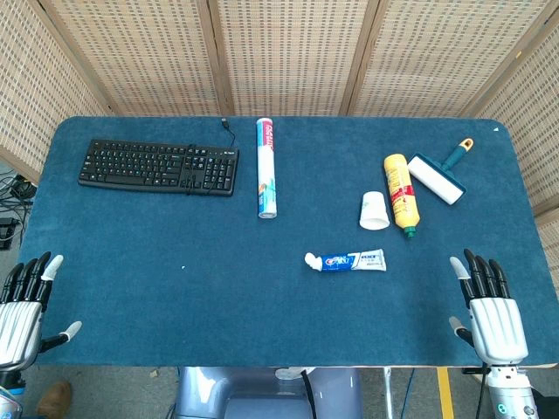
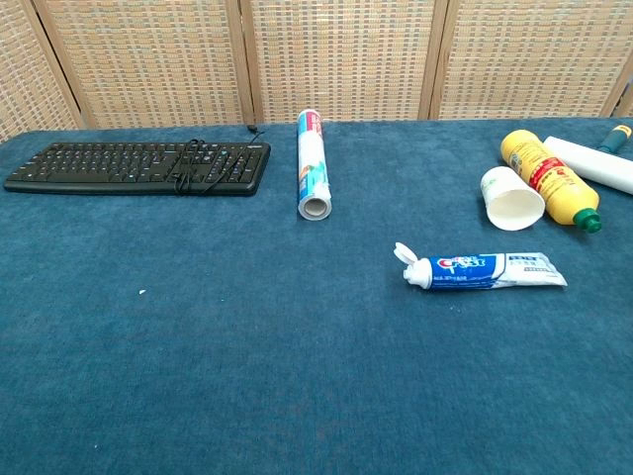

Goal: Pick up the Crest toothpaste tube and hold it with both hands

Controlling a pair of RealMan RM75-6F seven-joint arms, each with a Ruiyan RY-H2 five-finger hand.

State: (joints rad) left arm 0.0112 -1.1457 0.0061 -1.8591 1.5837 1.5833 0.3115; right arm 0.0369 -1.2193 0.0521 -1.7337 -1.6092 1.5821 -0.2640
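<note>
The Crest toothpaste tube (image 1: 347, 261) (image 2: 483, 270) lies flat on the blue table, right of centre, its white cap pointing left. My left hand (image 1: 24, 301) hovers at the near left corner of the table, fingers spread and holding nothing. At the near right edge my right hand (image 1: 489, 304) is likewise flat with fingers apart, well to the right of the tube. Neither hand appears in the chest view.
A black keyboard (image 1: 159, 166) sits at the back left. A rolled tube (image 1: 266, 166) lies behind centre. To the right are a white paper cup (image 1: 374, 211), a yellow bottle (image 1: 400, 190) and a lint roller (image 1: 439, 175). Wicker screens stand behind the table (image 1: 175, 288).
</note>
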